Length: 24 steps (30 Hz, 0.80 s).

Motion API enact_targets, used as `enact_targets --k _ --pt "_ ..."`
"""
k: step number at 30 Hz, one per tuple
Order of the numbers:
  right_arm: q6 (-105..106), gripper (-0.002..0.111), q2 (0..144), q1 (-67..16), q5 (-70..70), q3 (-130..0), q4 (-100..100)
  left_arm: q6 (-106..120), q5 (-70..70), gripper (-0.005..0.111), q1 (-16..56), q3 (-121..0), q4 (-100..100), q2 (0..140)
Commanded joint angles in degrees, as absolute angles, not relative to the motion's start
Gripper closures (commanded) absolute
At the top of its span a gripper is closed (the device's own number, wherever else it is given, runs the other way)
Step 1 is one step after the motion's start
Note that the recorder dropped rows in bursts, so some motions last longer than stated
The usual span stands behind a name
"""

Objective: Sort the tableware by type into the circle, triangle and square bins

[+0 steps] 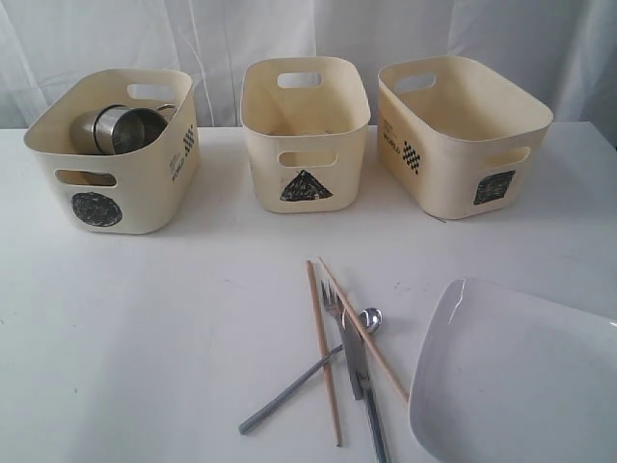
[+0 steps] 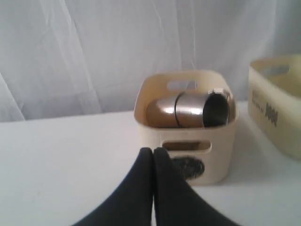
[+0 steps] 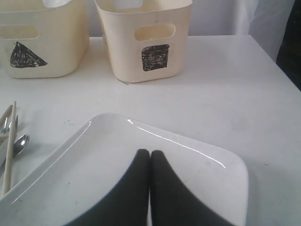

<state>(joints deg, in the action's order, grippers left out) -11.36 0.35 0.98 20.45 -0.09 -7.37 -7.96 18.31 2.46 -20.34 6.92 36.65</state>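
1. You have a start: steel mugs (image 1: 120,128) lie on their sides inside the circle bin (image 1: 145,203), at the left of the row.
2. The bin's wall hides what sits under them, so I cannot tell whether either bowl is in there; no bowl shows anywhere on the worktop (image 1: 145,338).
3. The triangle bin (image 1: 262,145) in the middle shows nothing inside from the exterior view, and the same goes for the square bin (image 1: 453,169) on the right.
4. The cutlery is all left to do: the chopsticks (image 1: 324,352), fork (image 1: 332,297), knife (image 1: 357,371) and spoon (image 1: 371,318) lie crossed in one heap near the front edge, just beside the plate.
5. The large white plate (image 1: 521,386) also waits on the worktop at front right, well apart from its bin.
6. Your left claw (image 2: 153,153) is clenched on nothing, hanging in front of the circle bin.
7. Your right claw (image 3: 149,155) is clenched and empty too, poised over the plate.
8. My read: round items look placed, so roughly a third is done, with five pieces left.
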Motion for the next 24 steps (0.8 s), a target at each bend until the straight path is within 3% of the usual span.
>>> enact_targets --k 1,4,13,20,24 --pt "-12.05 0.108 0.0 1.3 20.1 0.0 -7.35 -1.1 7.36 0.107 2.29 -16.57 6.41 33.04" --pt "-13.34 0.108 0.0 1.3 20.1 0.0 -7.35 -1.88 -0.39 0.107 2.29 -16.47 6.51 33.04" --pt "-13.34 0.108 0.0 1.3 20.1 0.0 -7.35 -1.61 -3.47 0.107 2.29 -16.47 6.51 33.04" --pt "-13.34 0.108 0.0 1.3 20.1 0.0 -7.35 -2.64 -13.47 0.107 1.31 -16.47 2.8 33.04" --pt "-13.34 0.108 0.0 1.3 20.1 0.0 -7.35 -7.3 -11.27 0.107 1.31 -16.47 2.22 33.77"
